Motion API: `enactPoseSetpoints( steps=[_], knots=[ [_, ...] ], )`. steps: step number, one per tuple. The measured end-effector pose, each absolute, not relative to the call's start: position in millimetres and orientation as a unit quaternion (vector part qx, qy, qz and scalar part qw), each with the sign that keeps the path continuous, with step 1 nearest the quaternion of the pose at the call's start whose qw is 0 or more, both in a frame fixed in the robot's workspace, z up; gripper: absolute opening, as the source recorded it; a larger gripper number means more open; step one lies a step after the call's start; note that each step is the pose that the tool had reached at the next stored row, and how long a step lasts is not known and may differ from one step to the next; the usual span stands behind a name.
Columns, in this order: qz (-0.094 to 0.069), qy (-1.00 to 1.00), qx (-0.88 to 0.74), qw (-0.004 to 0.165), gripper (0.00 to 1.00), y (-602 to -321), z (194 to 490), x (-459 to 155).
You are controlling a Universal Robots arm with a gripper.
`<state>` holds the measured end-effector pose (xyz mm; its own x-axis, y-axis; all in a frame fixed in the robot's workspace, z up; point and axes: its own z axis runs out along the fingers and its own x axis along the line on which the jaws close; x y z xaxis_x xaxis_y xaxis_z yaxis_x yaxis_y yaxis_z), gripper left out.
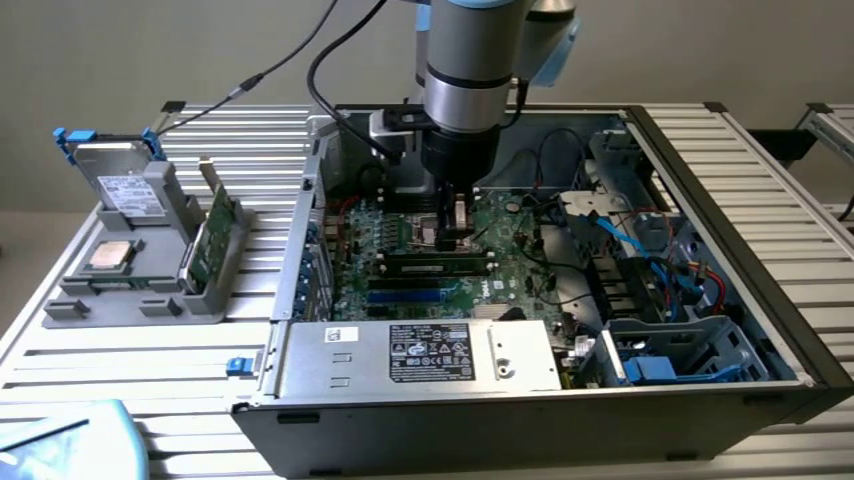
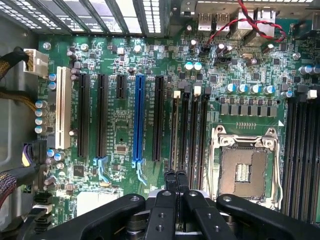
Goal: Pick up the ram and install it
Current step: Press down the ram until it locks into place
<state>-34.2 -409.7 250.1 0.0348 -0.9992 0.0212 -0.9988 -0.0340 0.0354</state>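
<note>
Jaws clenched over the motherboard (image 2: 150, 125)
The gripper (image 2: 175, 182) is held empty just beside the CPU socket (image 2: 243, 170); a RAM stick (image 1: 430, 266) is seated nearby

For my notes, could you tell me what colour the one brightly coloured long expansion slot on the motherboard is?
Blue; the expansion slot shows best in the wrist view.

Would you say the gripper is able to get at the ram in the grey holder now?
Probably not directly: the gripper, shut, sits low inside the case, whose side wall stands between it and the ram.
</note>
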Motion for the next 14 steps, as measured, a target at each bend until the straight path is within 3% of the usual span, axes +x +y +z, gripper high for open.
enactPoseSetpoints(
  steps=[14],
  knots=[
    [-0.005,-0.695,0.719,0.02,0.11,-409.1,249.8,-34.2]
  ],
)
